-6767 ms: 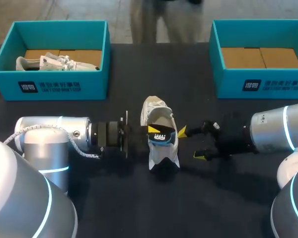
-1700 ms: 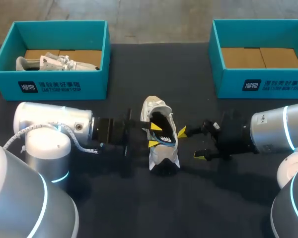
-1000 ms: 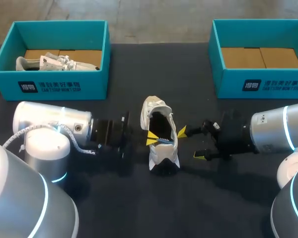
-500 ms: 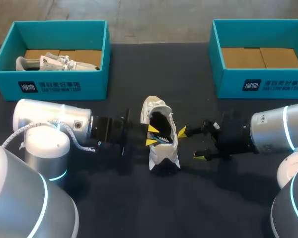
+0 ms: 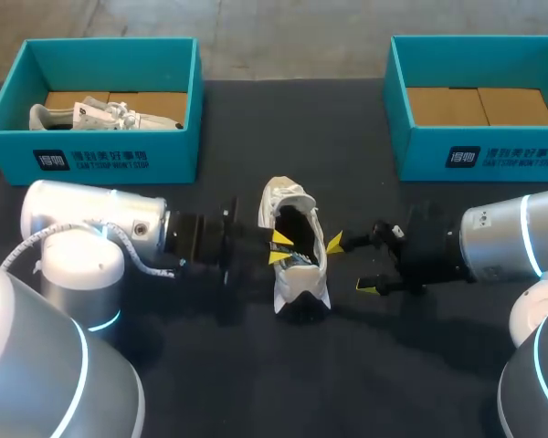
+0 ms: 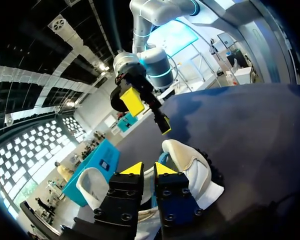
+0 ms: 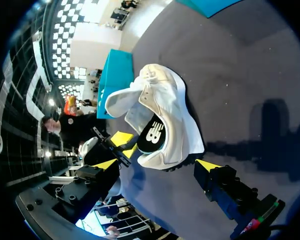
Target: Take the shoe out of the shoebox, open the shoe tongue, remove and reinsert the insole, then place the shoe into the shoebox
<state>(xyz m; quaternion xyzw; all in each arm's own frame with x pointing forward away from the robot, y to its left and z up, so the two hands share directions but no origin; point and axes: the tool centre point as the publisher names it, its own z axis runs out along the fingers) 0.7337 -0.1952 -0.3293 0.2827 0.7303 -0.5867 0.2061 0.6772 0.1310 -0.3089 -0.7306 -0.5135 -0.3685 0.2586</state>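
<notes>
Head view: my left pincer (image 5: 276, 248), gripping the blue foam insole (image 5: 298, 258), has sunk it into the white fabric sneaker (image 5: 301, 285); nearly reinserted.

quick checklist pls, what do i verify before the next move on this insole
1. Insole seated flat in the white sneaker: not ok, its printed end sits tilted at the opening.
2. Left gripper hold on the insole: cannot tell.
3. Right gripper open: ok, with the sneaker ahead of it.
4. Tongue pulled open: ok.
5. Right shoebox free for the sneaker: ok, only its cardboard floor shows.
</notes>
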